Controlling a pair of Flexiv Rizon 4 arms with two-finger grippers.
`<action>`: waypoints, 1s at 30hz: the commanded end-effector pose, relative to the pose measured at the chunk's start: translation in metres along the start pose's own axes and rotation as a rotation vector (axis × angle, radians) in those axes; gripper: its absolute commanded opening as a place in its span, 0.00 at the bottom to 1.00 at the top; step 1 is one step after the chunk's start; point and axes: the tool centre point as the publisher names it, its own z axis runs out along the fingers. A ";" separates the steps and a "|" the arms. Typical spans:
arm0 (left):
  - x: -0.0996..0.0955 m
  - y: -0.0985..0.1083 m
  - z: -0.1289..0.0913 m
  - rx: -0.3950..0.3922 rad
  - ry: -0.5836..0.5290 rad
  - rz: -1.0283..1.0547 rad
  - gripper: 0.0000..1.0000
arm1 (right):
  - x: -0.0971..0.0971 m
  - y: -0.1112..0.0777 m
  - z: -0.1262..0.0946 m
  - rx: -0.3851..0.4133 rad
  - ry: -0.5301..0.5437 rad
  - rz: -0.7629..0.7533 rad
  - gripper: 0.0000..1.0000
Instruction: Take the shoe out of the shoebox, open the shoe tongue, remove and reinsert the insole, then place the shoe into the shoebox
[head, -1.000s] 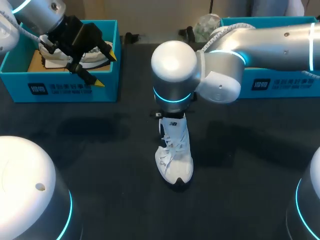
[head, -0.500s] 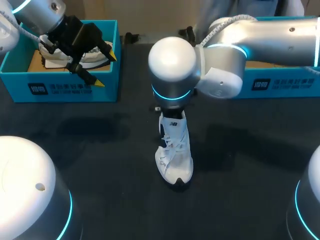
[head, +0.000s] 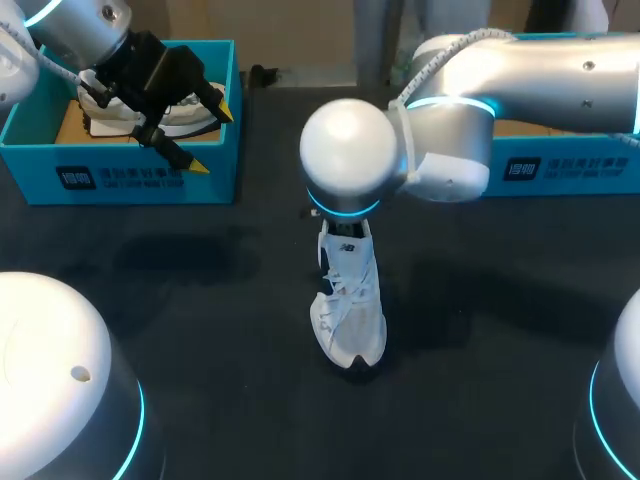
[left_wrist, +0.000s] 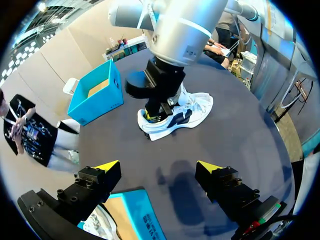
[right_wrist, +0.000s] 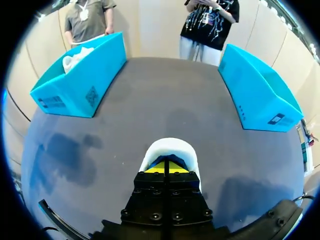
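My right gripper (right_wrist: 166, 167) is pinched tight inside the shoe (head: 352, 320). My left gripper (left_wrist: 157, 166) is spread wide. The shoe looks soft and light, so hold its heel.

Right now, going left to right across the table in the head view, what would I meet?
left shoebox → white shoe → right shoebox
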 end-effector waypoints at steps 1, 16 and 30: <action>0.001 0.000 -0.001 -0.003 0.001 0.000 1.00 | 0.007 -0.006 0.019 -0.004 -0.012 -0.011 0.00; 0.001 0.000 -0.001 -0.003 0.001 0.000 1.00 | 0.006 -0.023 0.041 0.038 -0.018 -0.002 0.00; 0.001 0.000 -0.001 -0.003 0.001 0.000 1.00 | 0.001 0.005 0.002 -0.051 -0.044 -0.016 0.00</action>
